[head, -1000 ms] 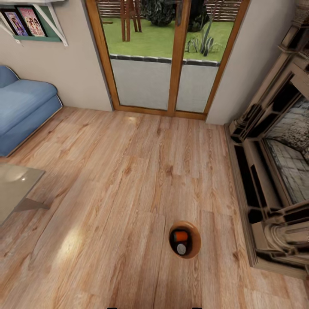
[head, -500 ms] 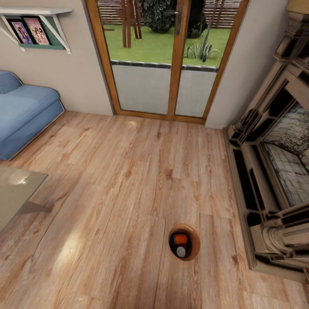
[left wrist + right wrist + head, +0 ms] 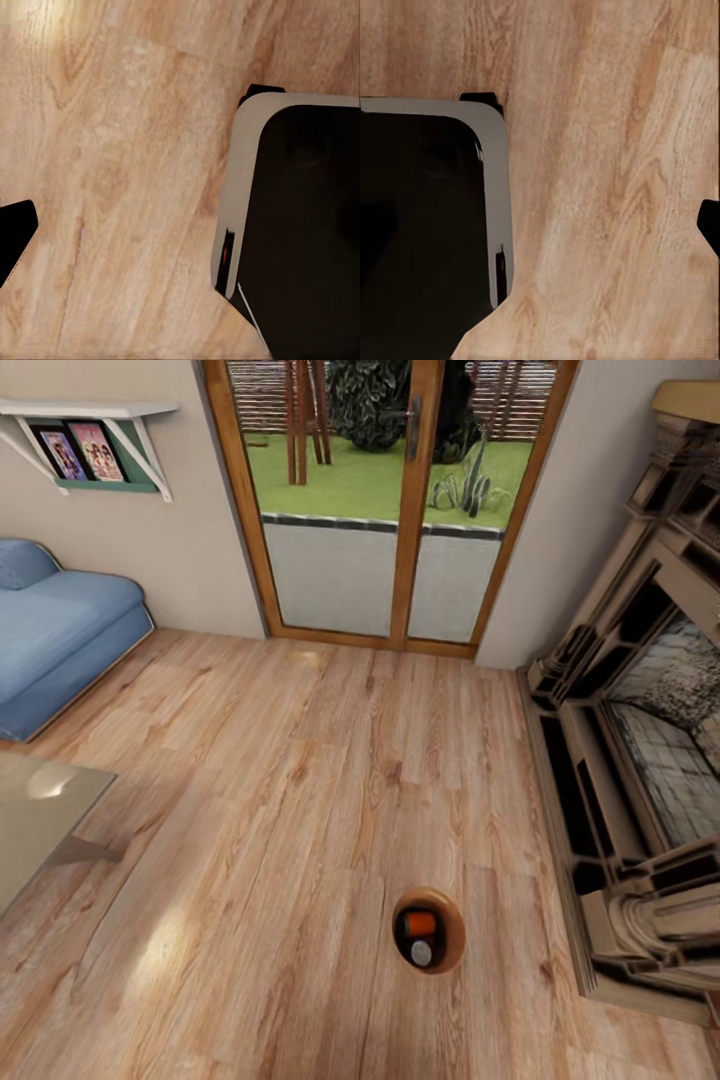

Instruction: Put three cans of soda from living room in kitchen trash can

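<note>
Both wrist views look straight down at the plank floor (image 3: pixel 112 172) beside the robot's dark, grey-edged base (image 3: pixel 300 225). A dark sliver at the frame edge of each may be a fingertip, too little to tell whether either end effector is spread, clenched or carrying anything.

In the head view the bin (image 3: pixel 428 930) stands upright on the floor ahead of the robot, slightly toward its right side, so the right arm probably has the shorter reach. Inside lie an orange can (image 3: pixel 421 924) and a second can with its silver top (image 3: pixel 422 954) facing up, its colour hidden; they sit touching or nearly so. A third can cannot be made out.

Farther out are the glass garden doors (image 3: pixel 400 510), the fireplace (image 3: pixel 640 760) on the right, the blue sofa (image 3: pixel 60 640) and a corner of the low counter (image 3: pixel 35 820) on the left.
</note>
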Controlling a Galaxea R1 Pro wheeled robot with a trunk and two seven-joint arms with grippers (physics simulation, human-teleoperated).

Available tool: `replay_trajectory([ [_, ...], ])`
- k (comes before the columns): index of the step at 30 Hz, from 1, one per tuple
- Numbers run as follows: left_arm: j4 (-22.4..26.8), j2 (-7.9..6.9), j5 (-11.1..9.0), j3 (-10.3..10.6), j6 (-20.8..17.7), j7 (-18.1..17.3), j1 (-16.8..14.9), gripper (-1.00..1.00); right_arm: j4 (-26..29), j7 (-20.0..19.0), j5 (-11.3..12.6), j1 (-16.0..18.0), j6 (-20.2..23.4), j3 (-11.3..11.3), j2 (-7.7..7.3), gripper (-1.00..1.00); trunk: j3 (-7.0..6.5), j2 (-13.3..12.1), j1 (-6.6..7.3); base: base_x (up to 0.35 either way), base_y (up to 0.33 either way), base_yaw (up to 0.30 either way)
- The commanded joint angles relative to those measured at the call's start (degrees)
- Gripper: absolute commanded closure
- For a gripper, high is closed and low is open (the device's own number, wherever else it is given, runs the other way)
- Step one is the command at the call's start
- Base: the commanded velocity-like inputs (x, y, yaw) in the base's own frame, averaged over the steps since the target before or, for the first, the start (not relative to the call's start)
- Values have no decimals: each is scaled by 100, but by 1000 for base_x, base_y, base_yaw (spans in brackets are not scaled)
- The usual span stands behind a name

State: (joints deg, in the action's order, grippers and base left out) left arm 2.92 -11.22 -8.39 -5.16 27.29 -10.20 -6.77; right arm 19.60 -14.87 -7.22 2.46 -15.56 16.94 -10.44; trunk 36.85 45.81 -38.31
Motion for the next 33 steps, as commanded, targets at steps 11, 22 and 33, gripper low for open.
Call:
replay_trajectory([
  [11,-14,0,4,6,-5,1,51,-100,-7,158,2,4,0,-6,17,-100,-302,-443,242,0,0,0],
  [22,-11,33,4,13,10,1,53,-100,-174,177,-24,20,0,-18,29,-100,-603,-884,484,0,0,0],
  [33,-11,52,12,15,13,1,53,-100,-390,177,-61,38,10,-55,29,-100,-904,-1325,725,0,0,0],
])
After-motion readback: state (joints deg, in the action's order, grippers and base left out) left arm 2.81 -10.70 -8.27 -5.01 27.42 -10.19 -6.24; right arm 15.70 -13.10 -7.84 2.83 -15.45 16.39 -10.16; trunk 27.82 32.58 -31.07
